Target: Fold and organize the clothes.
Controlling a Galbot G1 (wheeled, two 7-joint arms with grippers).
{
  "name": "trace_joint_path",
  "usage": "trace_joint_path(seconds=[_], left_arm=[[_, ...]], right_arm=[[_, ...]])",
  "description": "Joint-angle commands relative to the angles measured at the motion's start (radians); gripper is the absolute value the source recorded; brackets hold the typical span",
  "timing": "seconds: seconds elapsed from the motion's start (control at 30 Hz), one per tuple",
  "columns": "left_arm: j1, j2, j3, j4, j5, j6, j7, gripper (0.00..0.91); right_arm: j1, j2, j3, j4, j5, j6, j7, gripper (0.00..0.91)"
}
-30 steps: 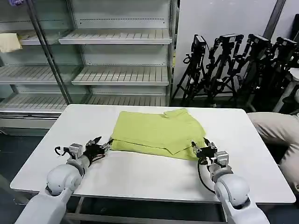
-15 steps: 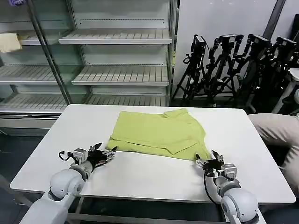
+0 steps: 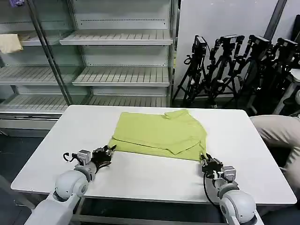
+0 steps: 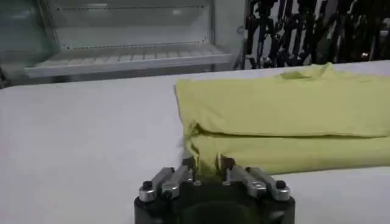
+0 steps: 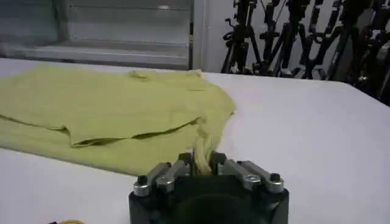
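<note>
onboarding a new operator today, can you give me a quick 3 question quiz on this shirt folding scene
1. True or false: the T-shirt lies fully spread out, unfolded.
2. Which edge of the shirt are both grippers at? A) the edge nearest the robot B) the edge nearest the shelves C) neither
3. What does the right gripper have between its jaws?

Key:
1. False: it lies folded over, in layers, on the table.
2. A: the left gripper is at the near left corner, the right one at the near right corner.
3. A pinch of the shirt's yellow-green fabric.
</note>
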State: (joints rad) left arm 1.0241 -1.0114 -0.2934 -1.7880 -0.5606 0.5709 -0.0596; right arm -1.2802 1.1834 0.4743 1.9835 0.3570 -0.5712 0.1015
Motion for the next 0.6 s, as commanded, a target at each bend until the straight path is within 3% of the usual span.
trace_joint_path(seconds=[0.03, 0.4, 0.6], left_arm=[[0.071, 0.013, -0.028, -0.077, 0.006, 0.006, -0.004, 0.01], [0.538, 0.0, -0.25, -0.45, 0.006, 0.004, -0.015, 0.01], [0.627, -0.021, -0.328, -0.491, -0.009, -0.003, -0.022, 0.01]], right_arm=[[-0.05, 0.0, 0.02, 0.065, 0.006, -0.006, 0.001, 0.0], [-0.373, 0.01, 0.129, 0.337, -0.053, 0.031, -0.043, 0.0], [-0.491, 0.033, 0.156, 0.417, -0.093, 0.059, -0.054, 0.0]])
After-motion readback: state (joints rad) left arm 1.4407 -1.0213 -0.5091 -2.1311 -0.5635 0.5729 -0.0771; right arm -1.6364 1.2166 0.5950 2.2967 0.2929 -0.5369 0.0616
